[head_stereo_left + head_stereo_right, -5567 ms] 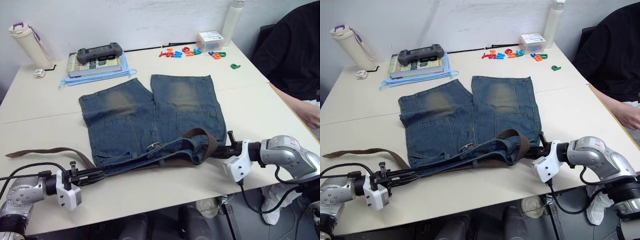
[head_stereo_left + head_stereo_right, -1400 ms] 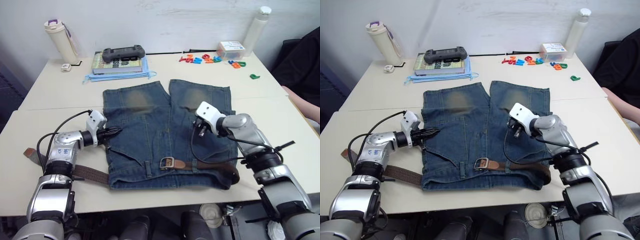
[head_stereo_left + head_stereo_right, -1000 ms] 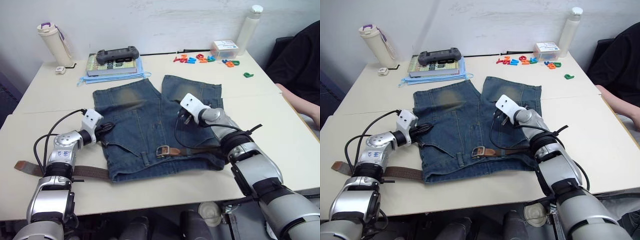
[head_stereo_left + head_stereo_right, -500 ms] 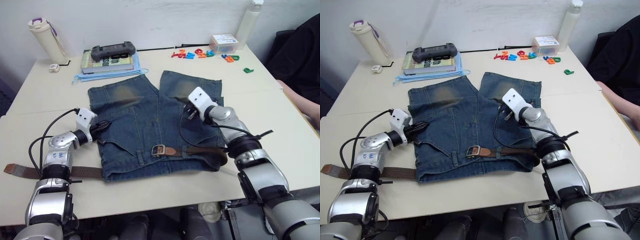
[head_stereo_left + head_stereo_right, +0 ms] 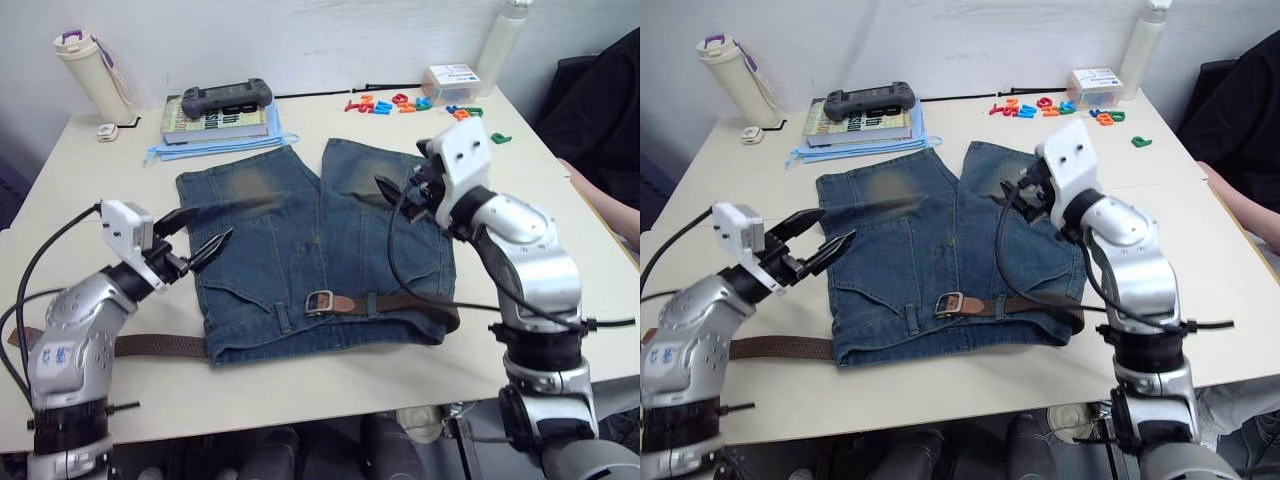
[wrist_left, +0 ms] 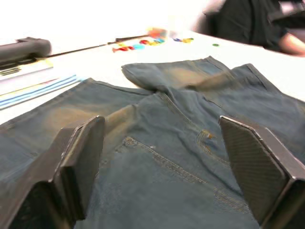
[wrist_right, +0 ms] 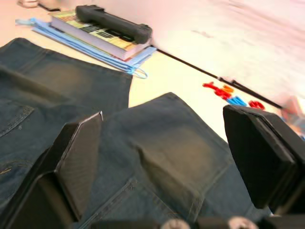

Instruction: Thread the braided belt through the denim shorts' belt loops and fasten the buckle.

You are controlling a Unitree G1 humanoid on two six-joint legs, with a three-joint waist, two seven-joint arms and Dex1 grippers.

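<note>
The denim shorts [image 5: 300, 240] lie flat in the middle of the table, waistband toward me. The braided belt [image 5: 405, 301] runs along the waistband under a belt loop [image 5: 372, 303]. Its silver buckle [image 5: 319, 300] sits near the middle on a tan tab. The belt's other end [image 5: 160, 346] trails onto the table left of the shorts. My left gripper [image 5: 205, 228] hangs open and empty over the shorts' left edge. My right gripper [image 5: 400, 190] is raised over the right leg, open and empty. Both wrist views look down on denim between wide-apart fingers [image 6: 83, 152] [image 7: 78, 157].
At the back stand a book with a black game controller [image 5: 226, 100] on blue face masks, a cream bottle [image 5: 85, 70], a white bottle [image 5: 500, 35], a small box [image 5: 450, 78] and coloured letters [image 5: 400, 103]. A person in black [image 5: 600, 90] sits at the right.
Both grippers have opened from shut and lifted off the shorts. The left drew back to the left; the right rose above the right leg. Shorts and belt stayed put.
</note>
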